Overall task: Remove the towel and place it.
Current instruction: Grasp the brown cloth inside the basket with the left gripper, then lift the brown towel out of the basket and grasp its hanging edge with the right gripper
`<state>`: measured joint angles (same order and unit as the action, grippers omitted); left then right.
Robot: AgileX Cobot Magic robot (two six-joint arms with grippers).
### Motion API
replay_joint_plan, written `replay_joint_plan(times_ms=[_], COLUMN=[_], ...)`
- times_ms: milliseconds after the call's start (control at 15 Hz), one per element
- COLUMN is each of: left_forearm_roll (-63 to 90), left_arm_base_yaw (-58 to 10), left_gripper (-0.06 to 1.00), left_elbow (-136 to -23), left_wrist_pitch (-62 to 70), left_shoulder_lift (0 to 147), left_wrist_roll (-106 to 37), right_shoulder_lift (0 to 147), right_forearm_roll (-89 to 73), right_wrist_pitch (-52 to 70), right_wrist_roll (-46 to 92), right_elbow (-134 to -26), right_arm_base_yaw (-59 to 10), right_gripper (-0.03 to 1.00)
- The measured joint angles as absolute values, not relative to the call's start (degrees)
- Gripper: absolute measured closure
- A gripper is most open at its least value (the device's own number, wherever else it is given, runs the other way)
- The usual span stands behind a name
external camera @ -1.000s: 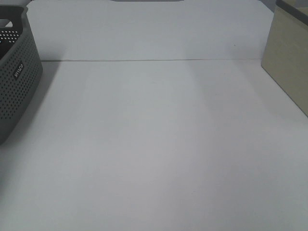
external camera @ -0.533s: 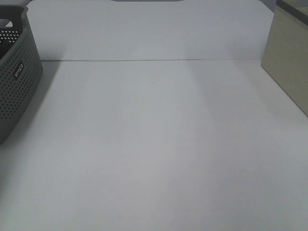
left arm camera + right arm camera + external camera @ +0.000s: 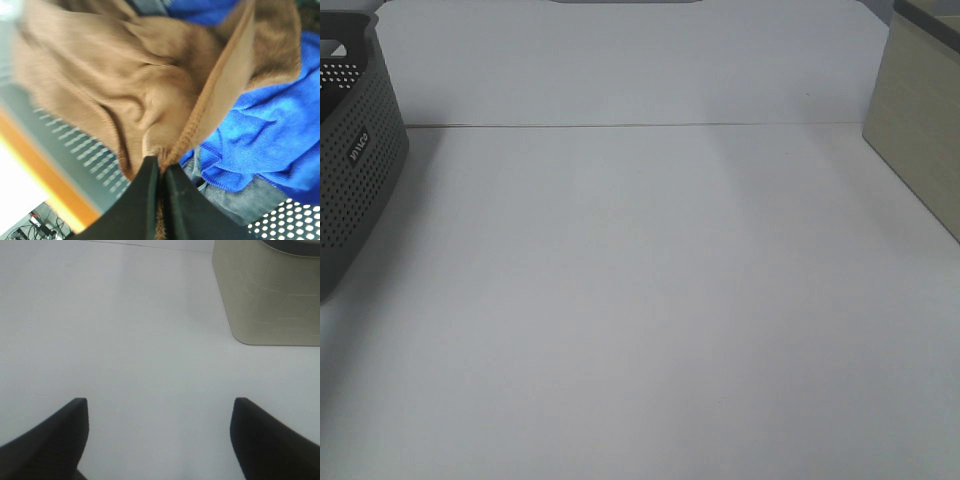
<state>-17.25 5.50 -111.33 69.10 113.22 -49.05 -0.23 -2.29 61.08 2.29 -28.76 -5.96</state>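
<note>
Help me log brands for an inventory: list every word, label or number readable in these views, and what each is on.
Small dark label with white letters, on the side of the grey basket: too blurred and tilted to read.
Beige container: no text visible.
Brown towel and blue cloth: no print or tag in view.
Nothing else carries text.

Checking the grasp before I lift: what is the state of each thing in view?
towel: crumpled over the blue cloth, hem pinched.
blue cloth: crumpled beneath the towel.
left end effector: shut on the towel.
right end effector: open, empty, over the table.
grey basket: upright, table's left edge.
beige bin: upright, right side.
</note>
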Motion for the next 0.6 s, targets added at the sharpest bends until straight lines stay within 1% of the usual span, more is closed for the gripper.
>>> replay_joint_plan(times_ms=[267,600], left_forearm_roll=[-17.13,-18.11], left_arm_base_yaw=[1.66,-5.67], left_gripper=[0.94,0.94], left_elbow=[-111.33,-111.33], left_wrist_pitch=[69.39,69.56], left_shoulder_lift=[103.25,93.39], left_wrist_roll=[-42.46,-40.45], right_shoulder_lift=[-0.23,-0.23], right_forearm_roll=[-2.29,-2.29], right_wrist_pitch=[61.08,61.08], right_wrist_roll=[2.29,2.29], right_elbow=[-28.76,-28.76], right_arm_base_yaw=[-5.96,-5.96], right_gripper=[0.21,0.21])
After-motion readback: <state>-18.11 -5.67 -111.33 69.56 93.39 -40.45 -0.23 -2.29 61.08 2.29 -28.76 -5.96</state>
